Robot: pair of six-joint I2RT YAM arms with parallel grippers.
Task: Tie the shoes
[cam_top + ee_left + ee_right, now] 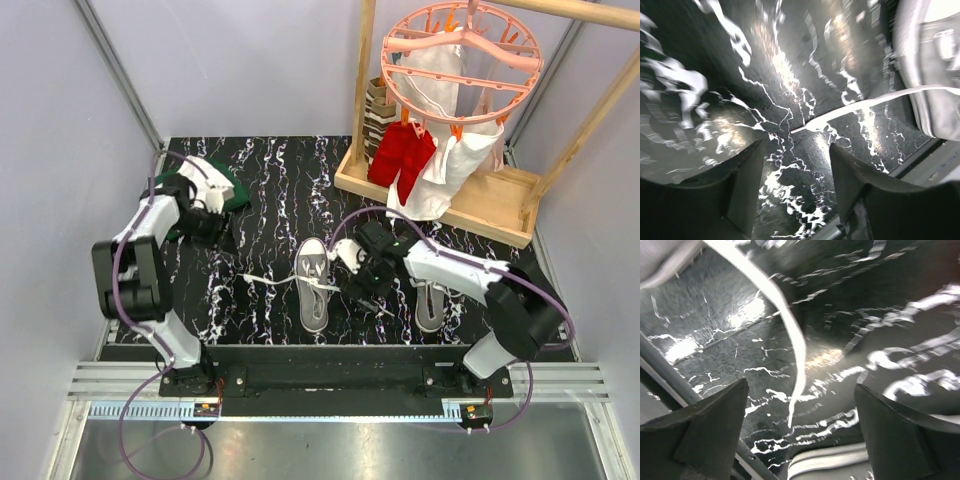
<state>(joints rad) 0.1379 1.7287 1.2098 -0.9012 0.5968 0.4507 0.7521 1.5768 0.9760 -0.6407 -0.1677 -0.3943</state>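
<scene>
Barely begun, judging by the slack: no bow on either of the shoes. At left, left end effector parted and empty, well apart from the middle shoe, left lace trailing over the desk just ahead of it. Further right, right end effector spread wide, gripping nothing, close beside that shoe, right lace dangling loose. Crossing, looping and tightening all left.

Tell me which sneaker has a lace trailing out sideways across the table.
The mid-table sneaker, fully in view: its white lace runs leftward over the black marbled tabletop. The other sneaker lies partly hidden under the right arm.
</scene>
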